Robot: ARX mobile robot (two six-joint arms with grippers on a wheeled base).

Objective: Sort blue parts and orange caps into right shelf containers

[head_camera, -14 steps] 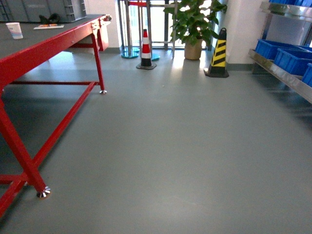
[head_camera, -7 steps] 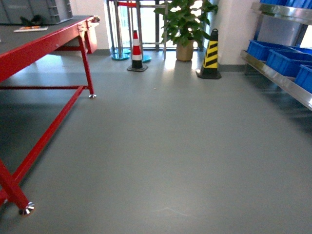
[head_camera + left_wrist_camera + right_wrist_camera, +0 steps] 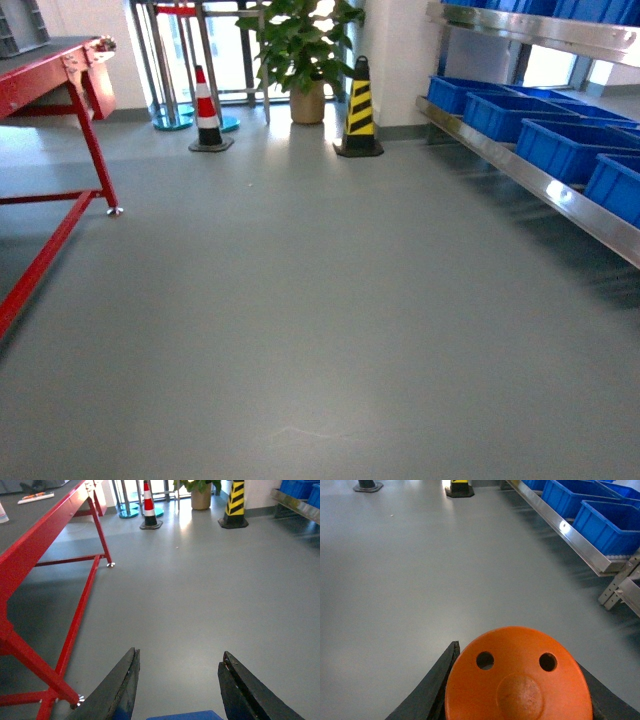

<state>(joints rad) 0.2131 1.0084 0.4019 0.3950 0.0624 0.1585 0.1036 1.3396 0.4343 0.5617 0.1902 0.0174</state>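
Note:
An orange cap (image 3: 517, 680) with two small holes in its flat top fills the bottom of the right wrist view. My right gripper (image 3: 517, 652) is shut on it, a dark finger on each side. In the left wrist view, my left gripper (image 3: 180, 652) holds a blue part (image 3: 182, 715) low between its spread fingers; only the part's top edge shows. The right shelf containers (image 3: 560, 145) are blue bins in a row on a steel shelf (image 3: 520, 178) at the right. Several of these bins (image 3: 610, 522) appear ahead and right of the cap. Neither gripper shows in the head view.
A red-framed table (image 3: 40, 80) stands at the left, its legs and braces (image 3: 75, 625) reaching the floor. A red-white cone (image 3: 207, 110), a yellow-black striped cone (image 3: 358, 110) and a potted plant (image 3: 300, 40) stand at the far wall. Grey floor lies between.
The head view has swung right: the red table slid toward the left edge, the cones and plant shifted left, and the shelf with its blue bins came further into view.

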